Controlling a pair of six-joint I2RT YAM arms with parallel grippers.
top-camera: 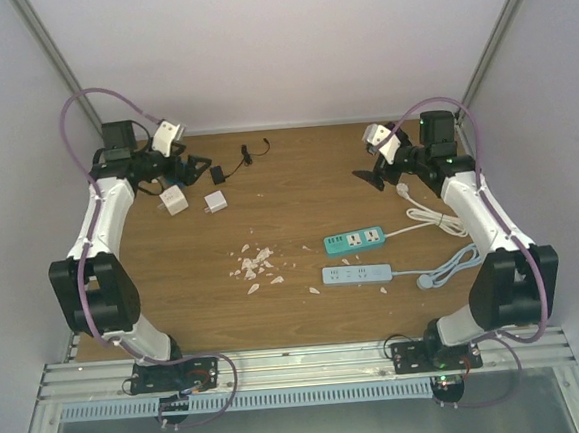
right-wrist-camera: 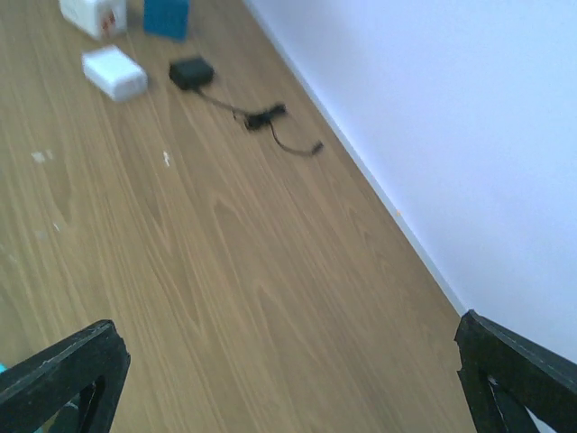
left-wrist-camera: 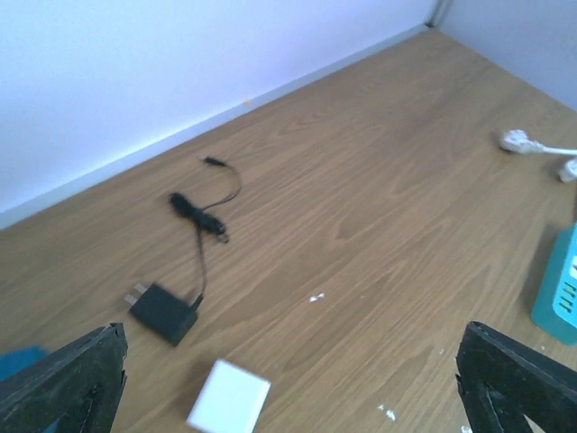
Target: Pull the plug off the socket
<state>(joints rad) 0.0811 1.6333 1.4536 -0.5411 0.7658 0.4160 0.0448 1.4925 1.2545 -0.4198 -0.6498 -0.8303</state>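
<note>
Two power strips lie nearest on the wooden desk (top-camera: 298, 201): a slim pale-blue power strip (top-camera: 356, 273) and, just behind it, a teal-green power strip w/ white sockets (top-camera: 355, 239). No plug can be made out seated in either from above, so the plug to be pulled cannot be placed w/ certainty. Neither strip is held down. If a plug were tugged w/ one arm only, the whole strip would prob. be dragged or lifted. The looped white cables (top-camera: 440, 220) beside the right arm could be snagged.

White crumbs (top-camera: 253, 264) are scattered mid-desk. Farther left lie a white cube adapter (top-camera: 175, 199), a smaller white adapter (top-camera: 215, 201) and a black adapter w/ thin cord (top-camera: 219, 173), all loose.

Farthest, the left gripper (top-camera: 188, 170) and right gripper (top-camera: 377, 175) are held well apart from the strips, jaws spread wide, nothing gripped.

Socket faces are too small to read. The teal strip is cut off in the left wrist view, and the right wrist view is blurred.
</note>
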